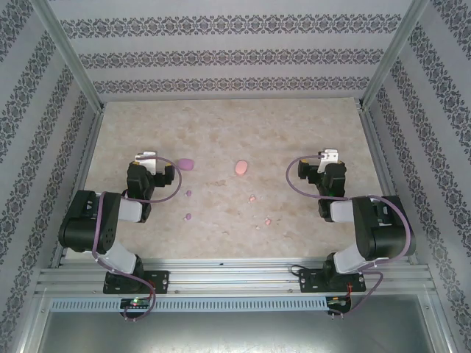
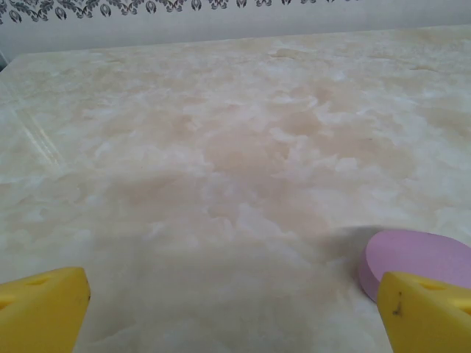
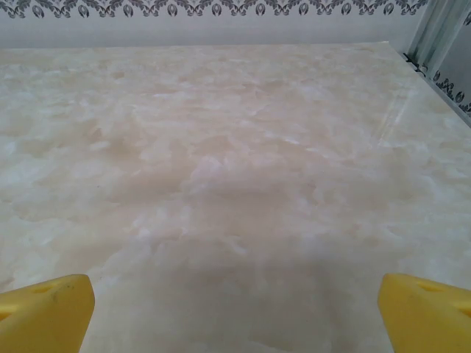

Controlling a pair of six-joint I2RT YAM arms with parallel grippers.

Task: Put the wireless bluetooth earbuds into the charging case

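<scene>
Table point(image 1: 294, 125) of pale marble spreads under both my arms. My left gripper point(image 2: 235, 312) has its yellow fingers point(image 2: 40, 309) spread wide and empty; my right gripper point(image 3: 235, 312) is spread the same way. The purple case point(image 1: 186, 163) lies flat just beside my left fingers, and the pink case point(image 1: 241, 168) lies near the middle, well apart from my right. Two purple buds point(image 1: 188, 193) lie loose on the near side of the purple case, two pink buds point(image 1: 252, 198) on the near side of the pink case, all apart from the cases.

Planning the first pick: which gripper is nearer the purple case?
Left. The left gripper sits just left of the purple case; the right gripper is far across, beyond the pink case.
</scene>
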